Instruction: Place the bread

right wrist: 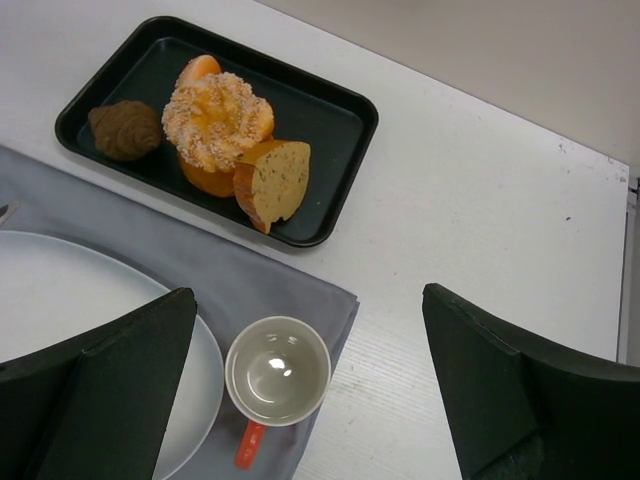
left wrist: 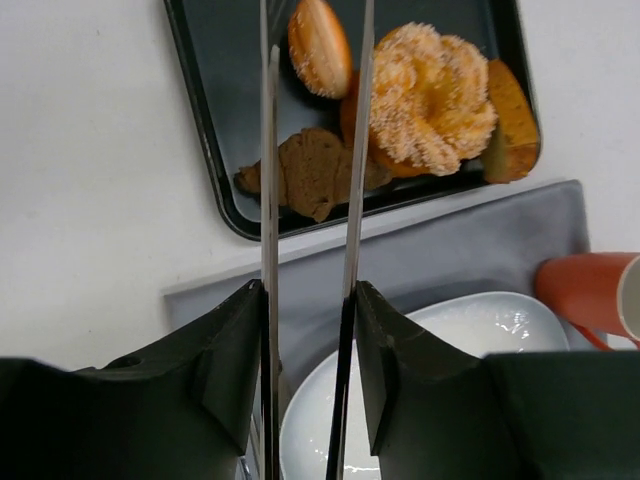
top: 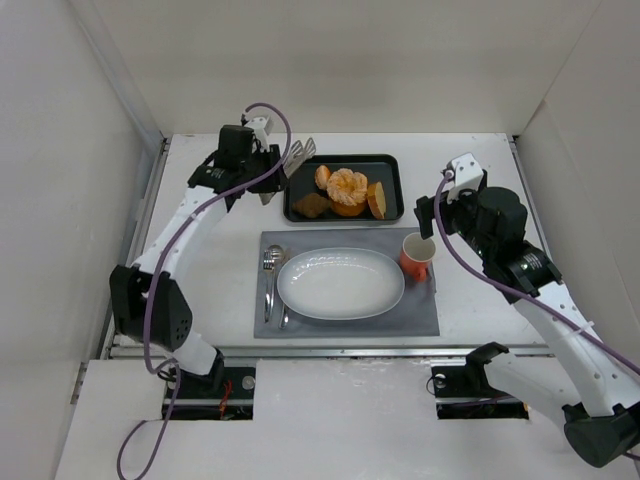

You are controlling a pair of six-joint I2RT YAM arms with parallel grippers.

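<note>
The bread [top: 322, 177] is a small glossy golden-orange roll lying at the far left of the black tray [top: 390, 165], beside the round sugared pastry [top: 347, 188]. My left gripper [top: 272, 170] hovers at the tray's left end, shut on a pair of metal tongs [top: 300, 152]. In the left wrist view the two tong blades [left wrist: 268, 200] run up from the left gripper [left wrist: 305, 290], and the bread [left wrist: 318, 45] shows between them, resting in the tray. My right gripper [top: 428, 215] hangs open over the orange cup [top: 417, 255], holding nothing. The right wrist view shows the right gripper [right wrist: 308, 295] and the bread [right wrist: 198, 68] behind the pastry.
A dark brown chunk [left wrist: 312, 172] and a cut bread slice [right wrist: 272, 180] share the tray. A white oval plate [top: 340, 283] lies on a grey placemat [top: 420, 315], with cutlery [top: 271, 275] to its left. White walls enclose the table on three sides.
</note>
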